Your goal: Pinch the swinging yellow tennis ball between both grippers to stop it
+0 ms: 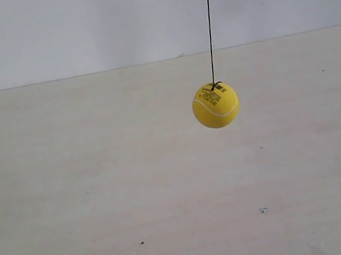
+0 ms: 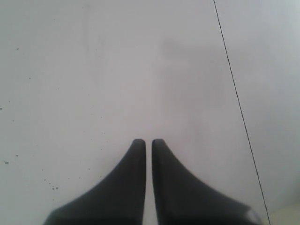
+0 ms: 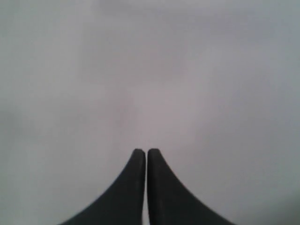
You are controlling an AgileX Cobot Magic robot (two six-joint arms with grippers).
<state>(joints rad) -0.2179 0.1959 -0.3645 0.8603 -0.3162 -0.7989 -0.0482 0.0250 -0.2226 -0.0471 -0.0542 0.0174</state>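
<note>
The yellow tennis ball [image 1: 215,104] hangs in the air on a thin black string [image 1: 209,21], right of the middle of the exterior view, above the pale table. Neither arm shows in the exterior view. My left gripper [image 2: 148,141] is shut with nothing between its black pointed tips; it faces a bare pale surface. The ball does not show in the left wrist view. My right gripper [image 3: 146,152] is likewise shut on nothing, over a blank grey-white surface, and the ball is out of that view too.
The pale table [image 1: 103,192] fills the exterior view's lower part, with a white wall [image 1: 73,26] behind it. A thin dark line [image 2: 236,101] runs slantwise through the left wrist view. A few small dark specks [image 1: 263,210] mark the tabletop.
</note>
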